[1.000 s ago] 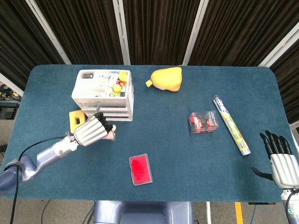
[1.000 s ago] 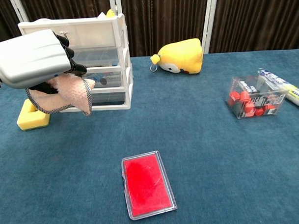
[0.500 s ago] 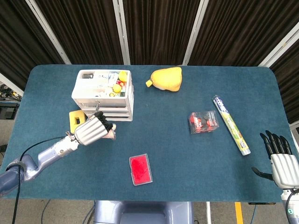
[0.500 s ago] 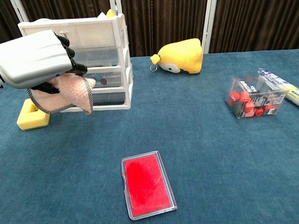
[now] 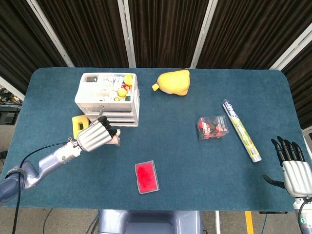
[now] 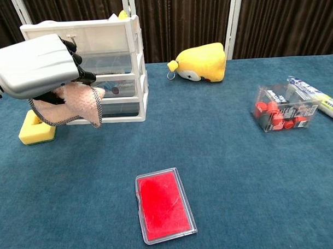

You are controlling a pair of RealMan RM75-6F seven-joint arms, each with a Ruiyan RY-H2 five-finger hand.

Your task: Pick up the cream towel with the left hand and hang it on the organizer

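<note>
My left hand (image 5: 95,136) (image 6: 36,66) grips the cream towel (image 6: 73,105), which hangs below its curled fingers with a dark-stitched edge; in the head view only a small pale bit of towel (image 5: 115,141) shows past the fingers. The hand hovers above the table just in front of the white drawer organizer (image 5: 108,99) (image 6: 109,61), near its lower left corner. The towel hangs apart from the organizer's front. My right hand (image 5: 294,168) hovers above the table's near right edge, fingers spread and holding nothing.
A yellow sponge (image 5: 79,123) (image 6: 35,130) lies left of the organizer. A red case (image 5: 146,177) (image 6: 163,204) lies at front centre. A yellow plush (image 5: 172,82), a clear box of red items (image 5: 212,127) and a long tube (image 5: 242,130) sit to the right.
</note>
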